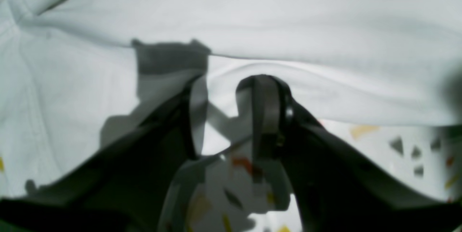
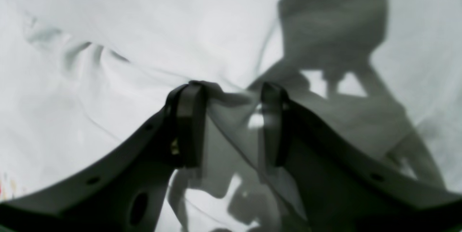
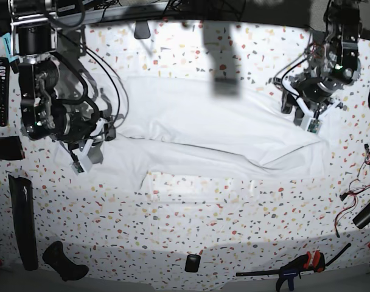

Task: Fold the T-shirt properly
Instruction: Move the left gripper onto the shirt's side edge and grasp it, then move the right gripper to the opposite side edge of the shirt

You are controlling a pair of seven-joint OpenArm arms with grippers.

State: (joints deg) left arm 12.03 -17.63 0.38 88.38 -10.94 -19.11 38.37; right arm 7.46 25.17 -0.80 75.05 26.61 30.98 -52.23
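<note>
In the left wrist view, your left hand (image 1: 231,116) was open above the T-shirt (image 1: 252,19) edge over the speckled desk (image 1: 397,152). In the right wrist view, your right hand (image 2: 231,116) was open above bunched cloth. In the base view, the T-shirt (image 3: 221,131) lay across the desk (image 3: 203,225) between both hands.

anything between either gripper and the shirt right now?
Nothing visible. The left gripper has an edge of the T-shirt below its open jaws, and cloth is bunched below the open jaws of the right gripper. The remote and clamp lie on the speckled table, well clear of the shirt.
</note>
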